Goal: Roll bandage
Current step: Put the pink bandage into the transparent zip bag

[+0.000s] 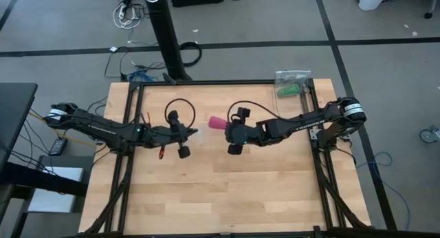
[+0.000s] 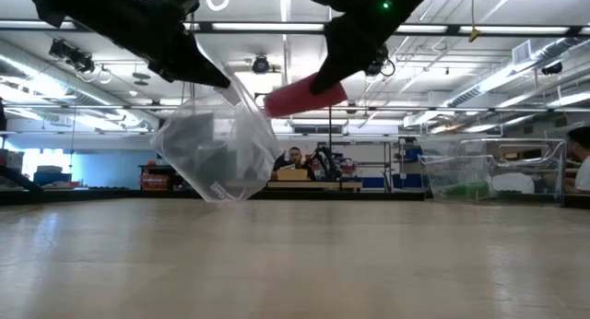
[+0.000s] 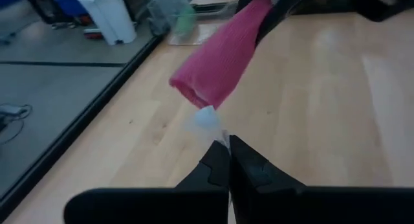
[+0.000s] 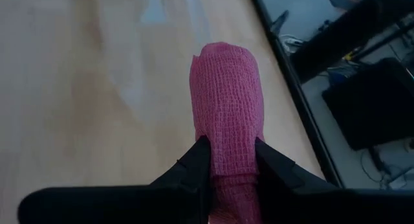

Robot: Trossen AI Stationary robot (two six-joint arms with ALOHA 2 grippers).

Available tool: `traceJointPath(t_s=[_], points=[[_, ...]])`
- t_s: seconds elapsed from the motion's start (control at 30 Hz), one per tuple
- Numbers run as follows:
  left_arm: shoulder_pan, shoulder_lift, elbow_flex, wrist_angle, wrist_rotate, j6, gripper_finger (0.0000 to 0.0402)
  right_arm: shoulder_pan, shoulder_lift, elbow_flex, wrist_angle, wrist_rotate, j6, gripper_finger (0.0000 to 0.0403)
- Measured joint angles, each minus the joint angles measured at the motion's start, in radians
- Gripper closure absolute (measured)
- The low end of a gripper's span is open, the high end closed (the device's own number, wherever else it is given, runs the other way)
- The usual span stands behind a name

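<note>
In the low view the bare wooden table [image 2: 295, 264] fills the lower half of the frame, and both arms hang above it in the upper half. Nearest, at centre left, a clear plastic bag [image 2: 217, 158] dangles from the left gripper [image 1: 184, 137]; the left wrist view shows its 2 fingers pressed together on a scrap of that film. Just beyond, at upper centre, the bandage [image 2: 304, 95] is already a small pink cylinder, held clear of the table by the right gripper [image 4: 229, 160], whose jaws stand narrow, clamped on 1 end of the roll. It looks light, soft and springy, an open-weave fabric that grips rather than slips, so it will squash under pressure and could unwind; the best hold seems to be across the middle of the roll. Far back at the right, a clear plastic bin holds something green.
</note>
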Motion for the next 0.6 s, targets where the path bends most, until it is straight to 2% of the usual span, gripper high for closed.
traceJointPath(t_s=[0.23,0.4,0.6], points=[[-0.008,0.064,0.001,0.092,-0.041,-0.003,0.04,-0.004,-0.001,0.0,0.062,0.054,0.032,0.0322],[-0.009,0.113,0.0,0.164,-0.061,0.036,0.04,-0.022,-0.001,0.0,0.061,0.001,0.017,0.0322],[-0.009,0.114,0.0,0.165,-0.116,0.037,0.04,-0.014,-0.001,0.0,0.043,-0.023,0.027,0.0322]])
